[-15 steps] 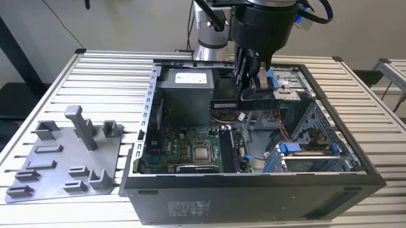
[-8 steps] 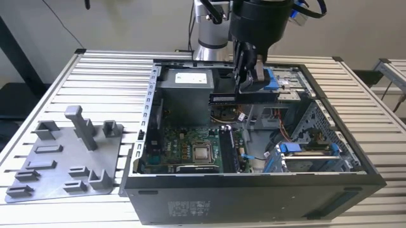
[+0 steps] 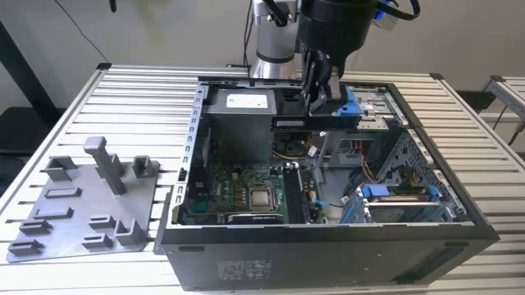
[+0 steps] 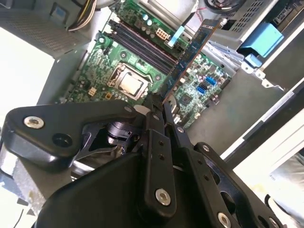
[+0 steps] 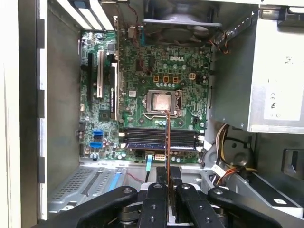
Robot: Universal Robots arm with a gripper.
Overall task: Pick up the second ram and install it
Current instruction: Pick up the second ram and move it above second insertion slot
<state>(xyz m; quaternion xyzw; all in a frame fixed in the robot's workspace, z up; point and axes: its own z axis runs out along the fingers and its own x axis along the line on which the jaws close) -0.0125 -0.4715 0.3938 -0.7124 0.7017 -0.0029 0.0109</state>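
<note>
The second ram (image 3: 315, 123) is a long, thin, dark stick hanging level above the open computer case (image 3: 189, 184), over its far half. My gripper (image 3: 316, 106) is shut on the stick's upper edge. In the second wrist view the ram (image 4: 190, 54) juts out from my gripper (image 4: 159, 102) over the green motherboard. In the first wrist view the ram (image 5: 167, 137) shows edge-on, in front of my gripper (image 5: 167, 173), crossing the row of dark memory slots (image 5: 156, 137) beside the processor socket (image 5: 160, 100). Stick and slots are well apart.
A grey power-supply box (image 3: 238, 117) fills the case's far corner on the exterior view's left. Blue drive brackets (image 3: 394, 195) stand at the near right. A grey fixture plate (image 3: 82, 212) with upright posts lies on the slatted table to the exterior view's left of the case.
</note>
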